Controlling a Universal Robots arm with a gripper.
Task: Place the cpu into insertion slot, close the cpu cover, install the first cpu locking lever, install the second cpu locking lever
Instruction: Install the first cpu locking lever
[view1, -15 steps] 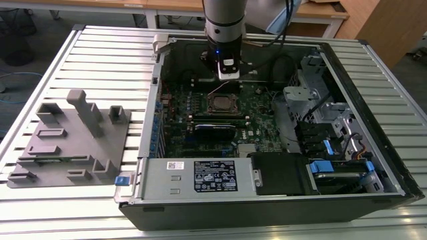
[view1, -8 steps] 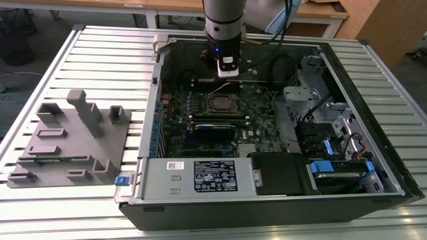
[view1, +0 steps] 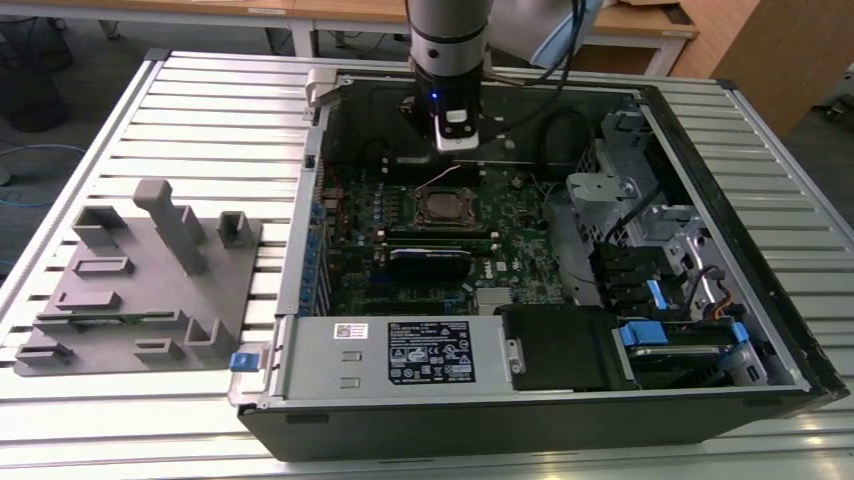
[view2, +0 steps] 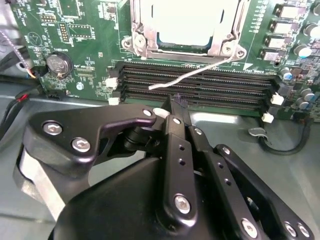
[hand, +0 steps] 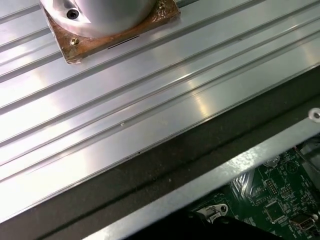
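- Pincer (view2: 175, 106): clenched, nothing in it; tips hung over the black memory slots (view2: 225, 86), just beside the loose end of a locking lever (view2: 200, 72); contact unclear.
- The cpu (view2: 195, 22) sat in the insertion slot (view1: 447, 207) w/ the cpu cover (view2: 142, 27) apparently down around it, so steps 1–2 looked done.
- That lever lay unlatched across the memory slots; 2nd lever: couldn't tell. Both lever steps prob. left.
- Writing: white label (view1: 430, 352) on the power supply at the case's near end, print too small to read; board markings likewise.
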